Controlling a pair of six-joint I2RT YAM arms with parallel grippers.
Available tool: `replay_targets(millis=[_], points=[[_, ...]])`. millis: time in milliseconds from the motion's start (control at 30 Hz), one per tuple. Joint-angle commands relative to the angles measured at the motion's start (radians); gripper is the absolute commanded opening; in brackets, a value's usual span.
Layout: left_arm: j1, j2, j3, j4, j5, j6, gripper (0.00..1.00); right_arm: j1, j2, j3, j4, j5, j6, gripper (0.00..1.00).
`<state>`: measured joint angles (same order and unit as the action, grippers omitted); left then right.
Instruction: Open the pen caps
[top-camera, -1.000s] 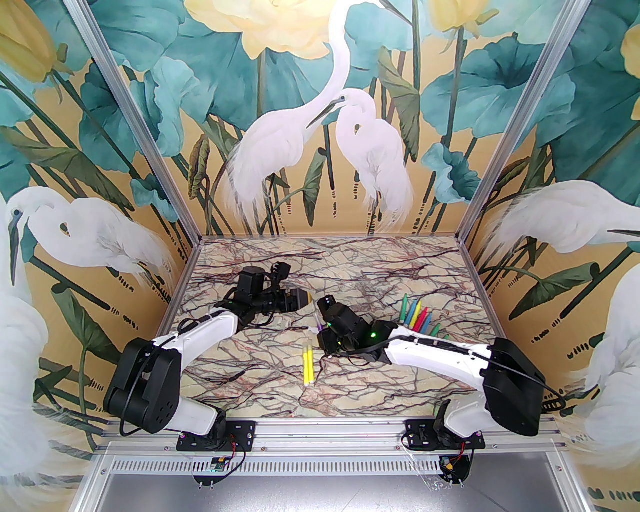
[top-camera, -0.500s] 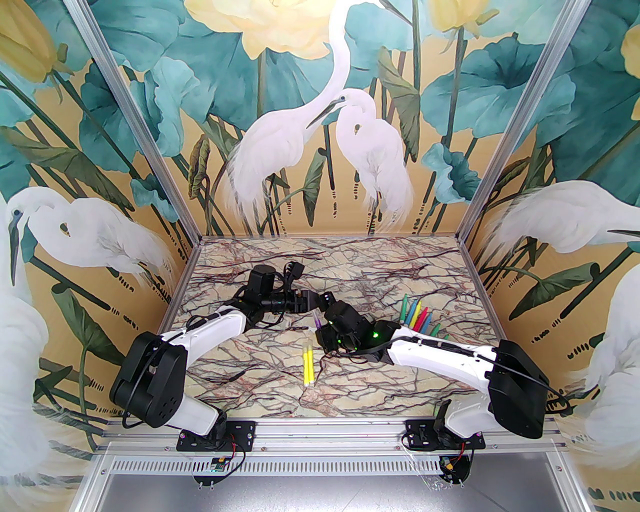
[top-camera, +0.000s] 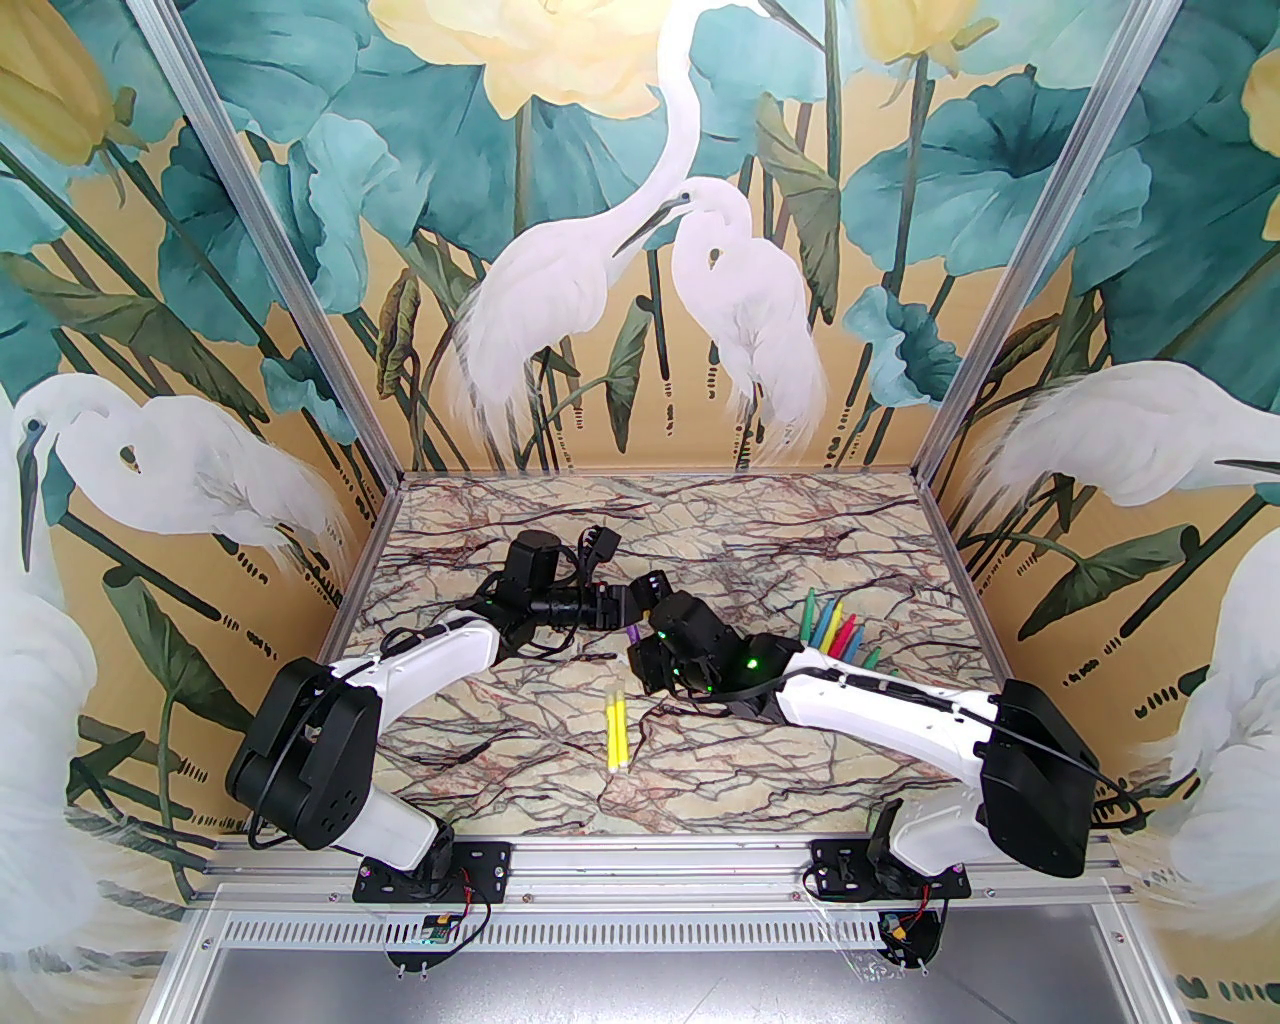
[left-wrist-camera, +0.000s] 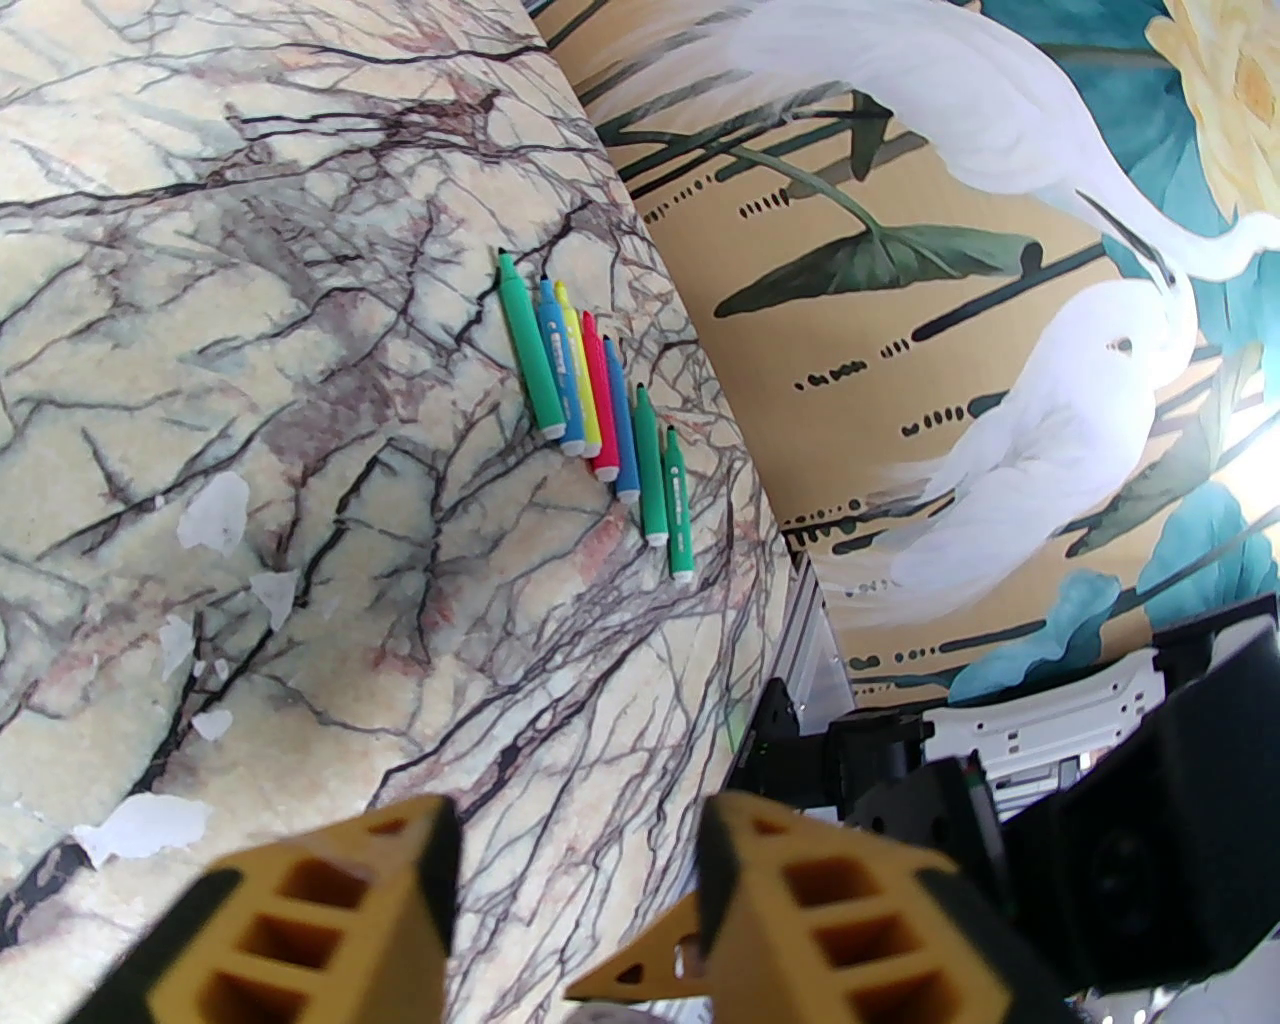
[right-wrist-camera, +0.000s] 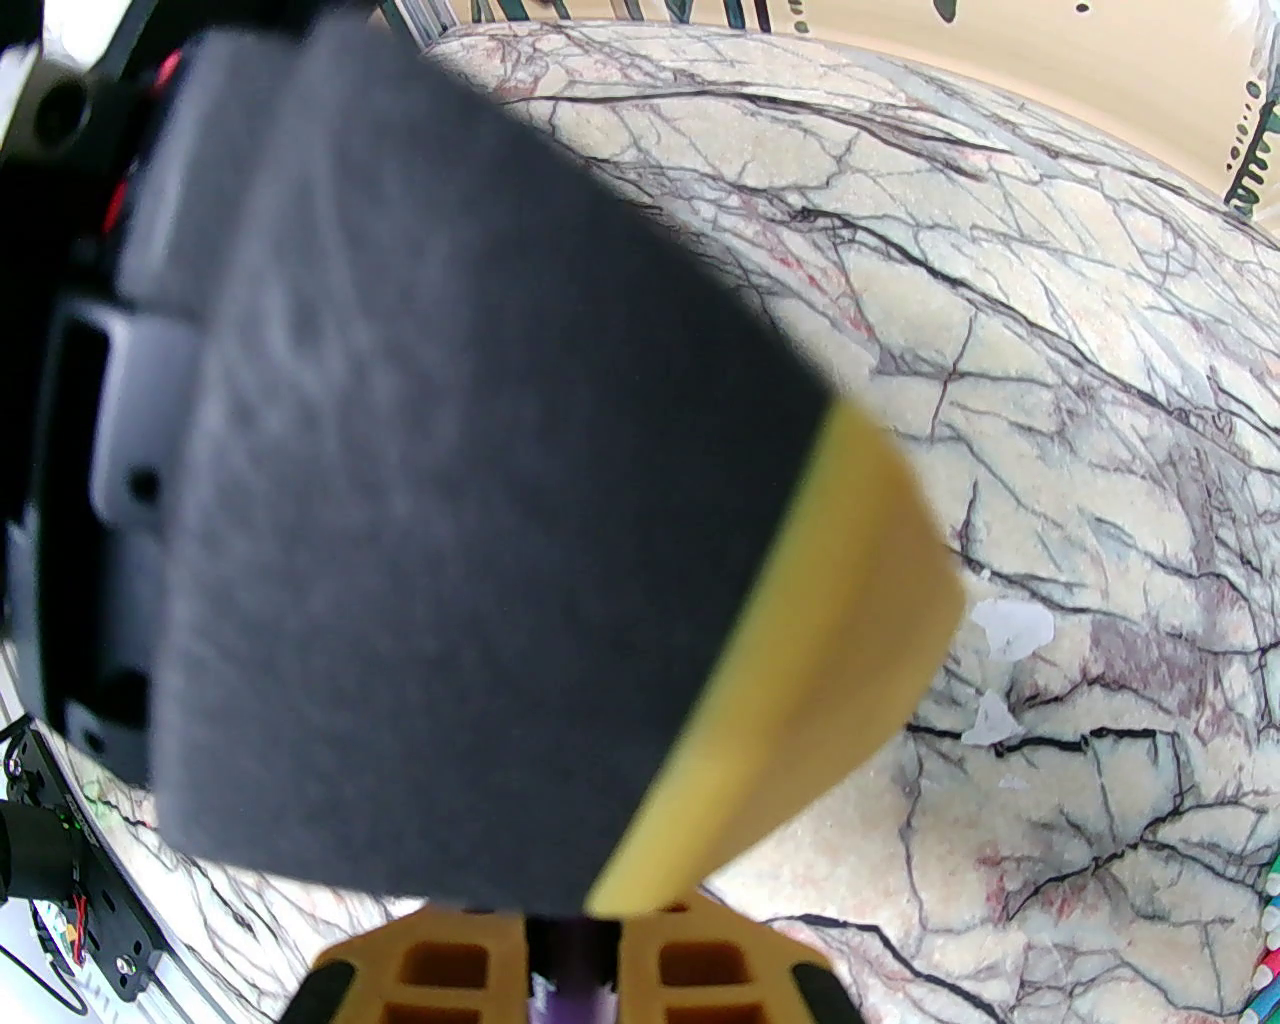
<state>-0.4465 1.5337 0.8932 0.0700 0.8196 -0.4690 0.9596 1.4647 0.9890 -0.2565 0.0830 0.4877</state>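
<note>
My right gripper (top-camera: 645, 648) is shut on a purple pen (top-camera: 636, 634) held upright over the middle of the table; its fingers (right-wrist-camera: 420, 975) clamp the purple barrel (right-wrist-camera: 570, 990). My left gripper (top-camera: 630, 604) reaches in from the left at the pen's upper end. One of its black and yellow fingers (right-wrist-camera: 480, 480) hides the pen cap in the right wrist view. In the left wrist view the left gripper (left-wrist-camera: 575, 815) shows a gap between its tips, and any contact with the cap is hidden. Two yellow pens (top-camera: 617, 728) lie side by side nearer me.
A row of several coloured pens (top-camera: 835, 635) with bare tips lies at the right of the marble table (top-camera: 560, 800), also seen from the left wrist (left-wrist-camera: 590, 400). Small white patches (left-wrist-camera: 215, 510) dot the tabletop. Painted walls enclose three sides.
The left arm swung right until its gripper met the top of the purple pen, and its jaws narrowed. The right gripper shifted slightly left and back with the pen.
</note>
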Motion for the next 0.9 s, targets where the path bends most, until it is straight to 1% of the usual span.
replay_targets(millis=[0, 67, 167, 433, 533, 667, 700, 867], points=[[-0.008, 0.02, 0.033, 0.0, 0.031, 0.012, 0.34, -0.007, -0.004, 0.031, 0.022, 0.016, -0.019, 0.12], [-0.008, 0.022, 0.035, -0.001, 0.031, 0.011, 0.29, -0.009, -0.003, 0.032, 0.026, 0.017, -0.021, 0.11], [-0.008, 0.025, 0.039, 0.0, 0.028, 0.007, 0.26, -0.012, 0.003, 0.034, 0.026, 0.013, -0.022, 0.12], [-0.007, 0.039, 0.047, 0.004, 0.022, 0.0, 0.2, -0.013, 0.016, 0.029, 0.023, 0.006, -0.02, 0.12], [-0.008, 0.043, 0.049, 0.01, 0.022, -0.006, 0.2, -0.013, 0.013, 0.026, 0.023, 0.003, -0.02, 0.11], [-0.008, 0.048, 0.054, 0.011, 0.02, -0.008, 0.15, -0.013, 0.011, 0.02, 0.024, 0.001, -0.02, 0.12], [-0.008, 0.049, 0.053, 0.013, 0.021, -0.011, 0.14, -0.013, 0.012, 0.018, 0.026, 0.003, -0.02, 0.13], [-0.008, 0.051, 0.057, 0.011, 0.027, -0.017, 0.11, -0.013, 0.015, 0.001, 0.046, 0.007, -0.017, 0.29]])
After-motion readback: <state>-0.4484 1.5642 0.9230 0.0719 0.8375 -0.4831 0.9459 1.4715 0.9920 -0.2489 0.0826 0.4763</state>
